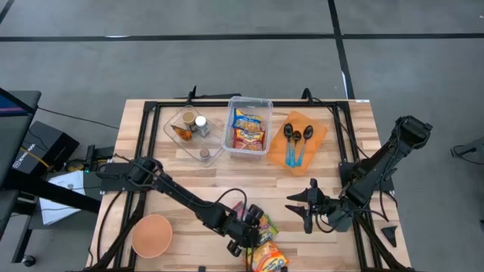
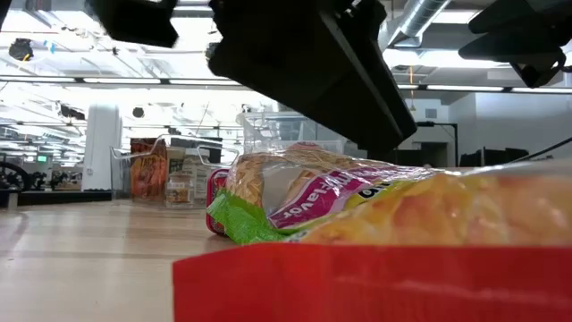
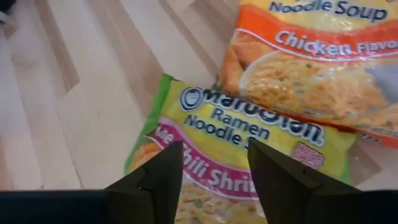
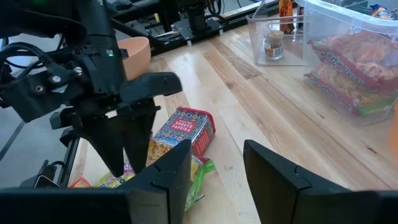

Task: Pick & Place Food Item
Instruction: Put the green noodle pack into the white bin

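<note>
The green chili shrimp ramen packet [image 3: 249, 143] lies flat on the wooden table [image 1: 151, 162] near its front edge, partly under the orange chicken noodle soup packet [image 3: 317, 68]. The left gripper [image 3: 214, 165] stands over it, fingers apart on both sides, not yet closed on it. The right gripper [image 1: 302, 205] waits nearby over bare table, jaws partly open and empty.

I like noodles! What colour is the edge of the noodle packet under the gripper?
Bright green on the ramen packet under the left gripper; the left wrist view shows it best.
</note>
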